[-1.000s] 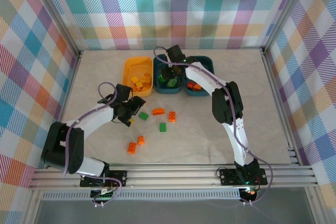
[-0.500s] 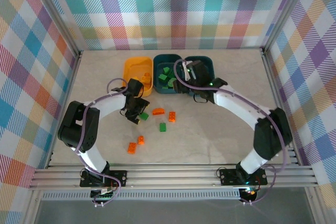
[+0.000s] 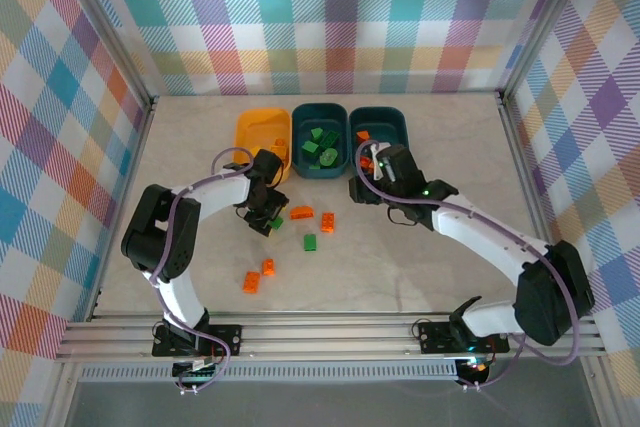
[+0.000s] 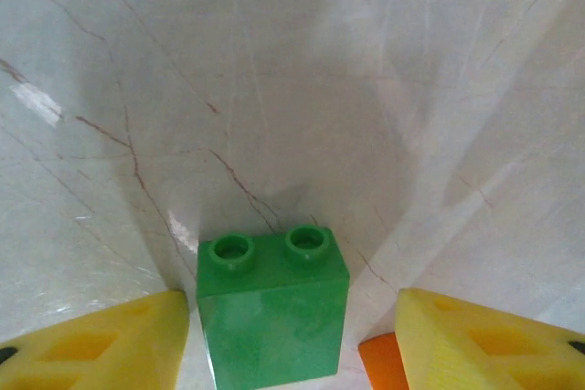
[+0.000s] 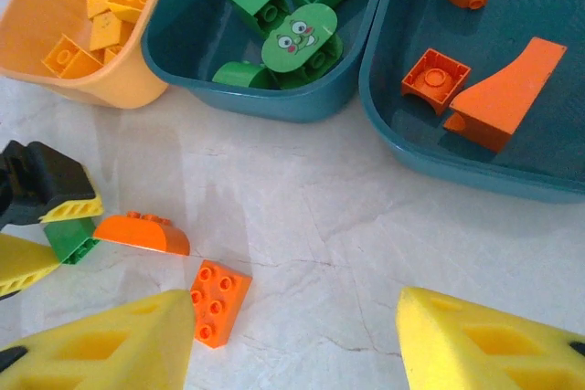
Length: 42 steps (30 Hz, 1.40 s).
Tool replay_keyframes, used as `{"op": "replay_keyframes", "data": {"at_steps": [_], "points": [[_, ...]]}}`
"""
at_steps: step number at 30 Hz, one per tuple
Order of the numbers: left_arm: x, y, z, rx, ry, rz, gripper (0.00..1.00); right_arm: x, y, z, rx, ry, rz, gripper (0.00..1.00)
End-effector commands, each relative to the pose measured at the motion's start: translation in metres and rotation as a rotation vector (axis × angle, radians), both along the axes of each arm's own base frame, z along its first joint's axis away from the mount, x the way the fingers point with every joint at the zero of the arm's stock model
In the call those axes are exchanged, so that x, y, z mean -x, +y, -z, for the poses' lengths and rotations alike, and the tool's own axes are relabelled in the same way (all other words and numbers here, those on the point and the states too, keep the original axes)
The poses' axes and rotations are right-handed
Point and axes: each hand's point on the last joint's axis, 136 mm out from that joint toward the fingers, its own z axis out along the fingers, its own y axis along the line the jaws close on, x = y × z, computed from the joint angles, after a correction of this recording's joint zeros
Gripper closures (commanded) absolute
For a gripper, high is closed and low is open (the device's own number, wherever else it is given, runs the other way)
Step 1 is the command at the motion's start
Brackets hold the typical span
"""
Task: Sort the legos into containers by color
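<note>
A green lego (image 4: pixel 272 317) stands on the table between my left gripper's (image 3: pixel 268 217) yellow fingers. The jaws are open, with a narrow gap on the left and a wider one on the right. My right gripper (image 5: pixel 292 344) hovers open and empty over bare table just in front of the tubs. An orange six-stud lego (image 5: pixel 218 303) lies by its left finger, and a curved orange lego (image 5: pixel 142 233) lies beyond that. The yellow-orange container (image 3: pixel 245 137) holds yellow legos. The middle teal container (image 5: pixel 274 107) holds green ones, and the right teal container (image 5: pixel 439 166) holds orange ones.
Loose on the table are another green lego (image 3: pixel 310 242) and two orange ones (image 3: pixel 268 267) (image 3: pixel 250 282) nearer the front. The three tubs stand side by side at the back centre. Metal rails bound the table.
My left gripper has slid right onto the green lego and its jaws have narrowed around it. My right arm has drawn back from over the tubs to the table in front of them.
</note>
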Motion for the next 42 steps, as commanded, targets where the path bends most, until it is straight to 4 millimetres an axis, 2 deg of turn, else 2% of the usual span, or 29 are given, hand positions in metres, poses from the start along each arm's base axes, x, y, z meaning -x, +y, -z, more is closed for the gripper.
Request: {"op": "replay_keyframes", "data": {"at_steps": [1,5,10,14,18,21,23,25,29,33,38,42], "points": [[0.007,0.005,0.014,-0.043,0.048,-0.009,0.42,0.002,-0.004,-0.016,-0.043,-0.047,0.021,0.40],[0.004,0.003,0.015,-0.040,0.039,0.008,0.54,0.009,-0.009,-0.010,-0.030,-0.030,0.019,0.41],[0.000,0.005,0.005,-0.049,-0.005,0.021,0.61,0.018,-0.014,-0.010,-0.037,-0.033,0.011,0.41],[-0.006,0.003,-0.019,-0.043,-0.076,0.045,0.62,0.023,-0.015,-0.008,-0.039,-0.026,0.004,0.40],[-0.021,-0.012,-0.061,-0.027,-0.192,0.109,0.61,0.024,-0.021,0.000,-0.021,-0.035,0.019,0.41],[-0.042,-0.028,-0.092,-0.037,-0.300,0.183,0.61,0.022,-0.023,0.001,-0.025,-0.053,0.034,0.42],[-0.065,-0.044,-0.108,-0.035,-0.375,0.261,0.61,0.021,-0.026,0.002,-0.022,-0.063,0.050,0.42],[-0.090,-0.061,-0.117,-0.069,-0.439,0.374,0.60,0.021,-0.030,0.004,-0.020,-0.071,0.067,0.42],[-0.137,-0.079,-0.104,-0.184,-0.422,0.529,0.60,0.024,-0.036,0.001,-0.020,-0.094,0.082,0.41],[-0.174,-0.103,-0.091,-0.196,-0.448,0.610,0.60,0.025,-0.041,0.000,-0.006,-0.108,0.095,0.41],[-0.200,-0.118,-0.091,-0.214,-0.466,0.671,0.57,0.025,-0.044,-0.002,0.002,-0.123,0.099,0.39],[-0.208,-0.123,-0.111,-0.216,-0.533,0.697,0.40,0.026,-0.043,0.000,-0.002,-0.116,0.095,0.32]]}}
